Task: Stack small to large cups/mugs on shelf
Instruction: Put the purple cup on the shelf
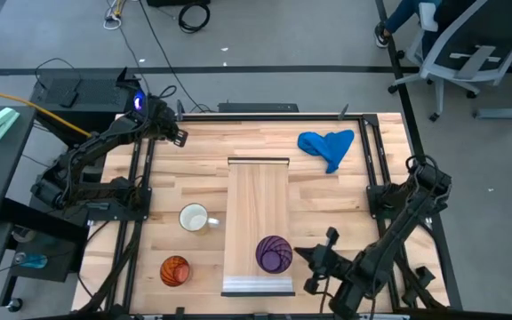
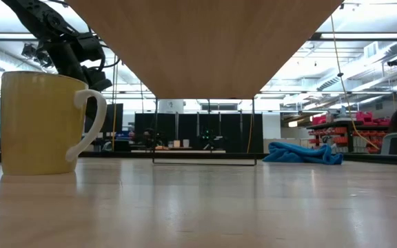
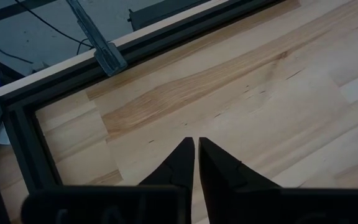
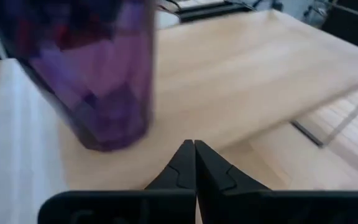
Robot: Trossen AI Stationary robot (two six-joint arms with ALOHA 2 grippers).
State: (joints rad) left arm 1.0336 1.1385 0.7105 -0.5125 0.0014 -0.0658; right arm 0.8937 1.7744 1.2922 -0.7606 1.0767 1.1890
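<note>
The purple ribbed cup (image 1: 274, 254) stands upright on its base on the shelf (image 1: 258, 196), near the shelf's pale metal near end. The cup also shows in the right wrist view (image 4: 98, 74). The yellow mug (image 1: 194, 218) stands on the tabletop left of the shelf, and it shows in the low view (image 2: 43, 124) too. The orange ribbed cup (image 1: 175, 270) stands nearer the front edge. My right gripper (image 1: 302, 255) is shut and empty just right of the purple cup, its fingertips (image 4: 194, 144) apart from it. My left gripper (image 1: 180, 136) is shut and empty over the far left of the table (image 3: 196, 142).
A blue cloth (image 1: 327, 147) lies crumpled at the far right of the table (image 2: 302, 153). The shelf stands raised, and its underside (image 2: 205, 41) spans the top of the low view. Dark frame rails (image 1: 140, 178) run along both table sides. An office chair (image 1: 469, 53) stands beyond the table.
</note>
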